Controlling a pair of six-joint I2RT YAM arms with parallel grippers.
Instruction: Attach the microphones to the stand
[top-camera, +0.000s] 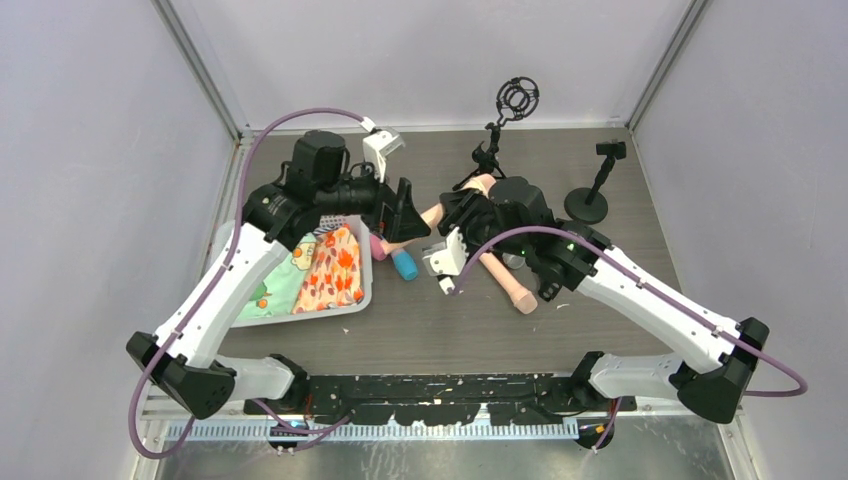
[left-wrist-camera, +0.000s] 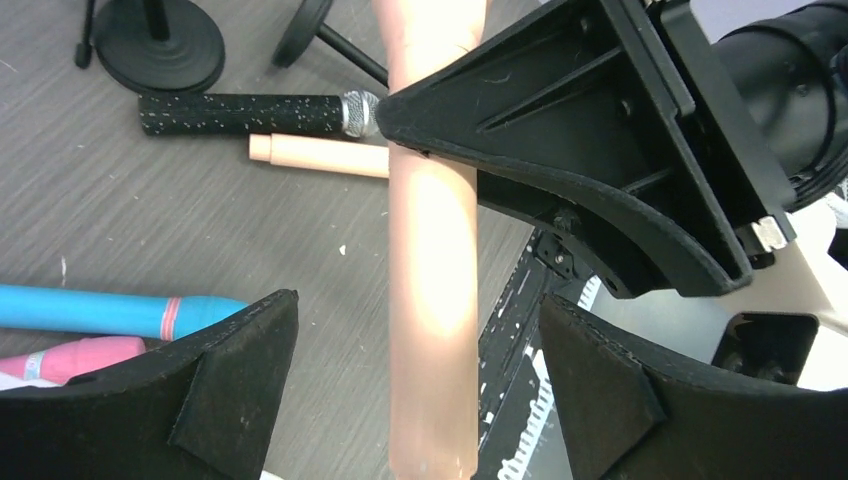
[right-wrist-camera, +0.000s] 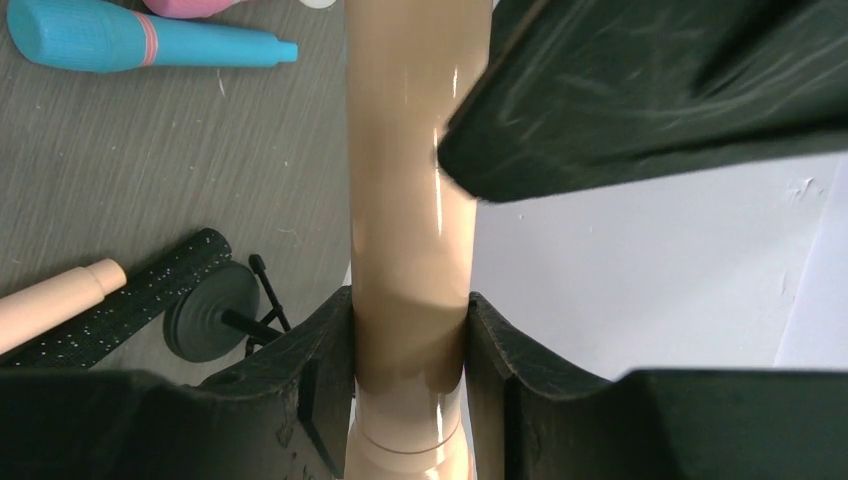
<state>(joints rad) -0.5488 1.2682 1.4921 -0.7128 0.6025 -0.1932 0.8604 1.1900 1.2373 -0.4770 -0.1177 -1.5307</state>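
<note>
Nearest the arm bases, a loose peach microphone lay flat on the table. To its left, a blue microphone and a pink object lay beside a white tray of patterned cloth. A black microphone with a silver mesh head lay alongside the loose peach one. Just beyond, the right gripper was clamped tight on a held peach microphone, keeping it above the table. The left gripper stood wide open, one finger on each side of that same microphone with a gap showing on both sides, gripping nothing. Farther back stood a round-based stand with a clip on top and a tripod stand topped by a ring holder. The held microphone's far end lay close to the tripod stand.
</note>
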